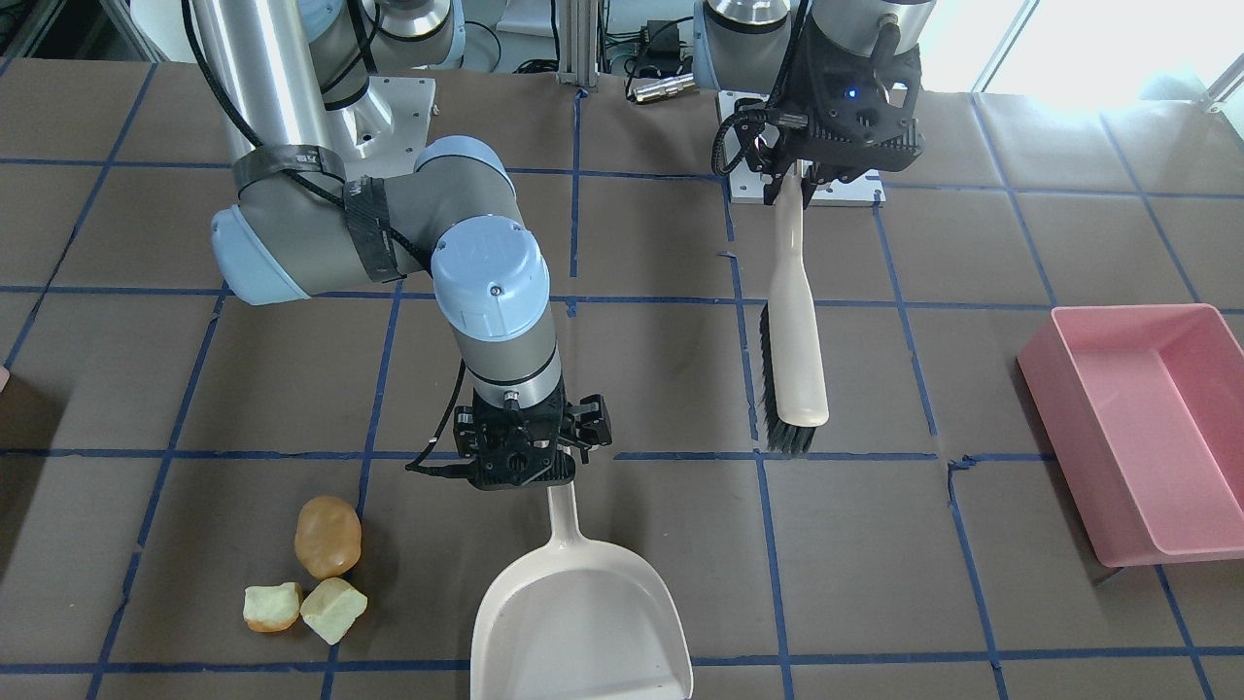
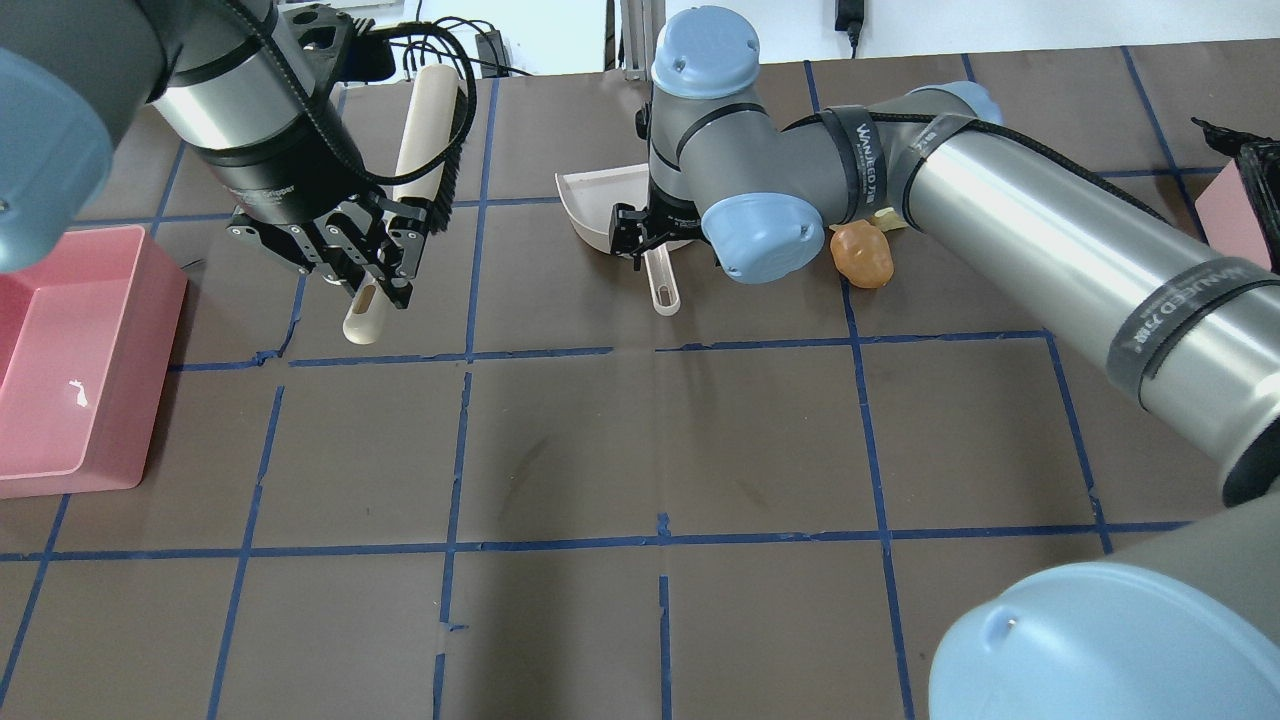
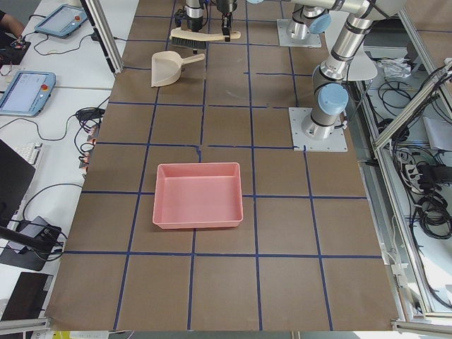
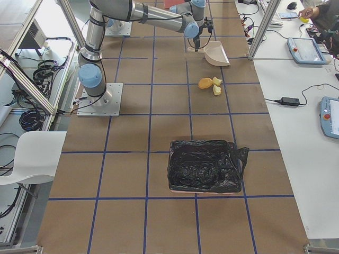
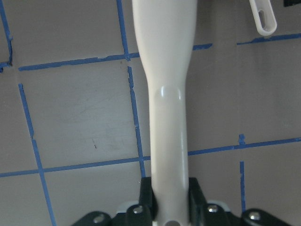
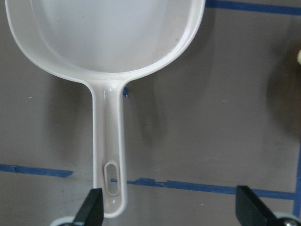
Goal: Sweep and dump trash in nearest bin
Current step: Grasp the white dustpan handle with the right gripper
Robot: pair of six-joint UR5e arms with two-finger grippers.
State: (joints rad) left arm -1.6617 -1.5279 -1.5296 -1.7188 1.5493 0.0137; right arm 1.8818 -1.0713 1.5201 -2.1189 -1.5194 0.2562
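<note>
The trash is a brown lump (image 1: 328, 537) and two pale yellow-green chunks (image 1: 272, 607) (image 1: 333, 610), close together on the table. The brown lump (image 2: 862, 255) shows beside the right arm's wrist. My right gripper (image 1: 546, 476) (image 6: 171, 207) hangs open over the handle of a cream dustpan (image 1: 583, 622) (image 6: 103, 33), which lies flat; the handle sits near one finger (image 6: 91, 209). My left gripper (image 1: 802, 180) (image 5: 169, 188) is shut on the handle of a cream brush (image 1: 797, 360) (image 2: 425, 130) with dark bristles, well away from the trash.
A pink bin (image 1: 1147, 428) (image 2: 70, 360) stands on the left arm's side of the table. A bin lined with a black bag (image 4: 204, 165) stands on the right arm's side, closer to the trash. Blue tape lines grid the brown table.
</note>
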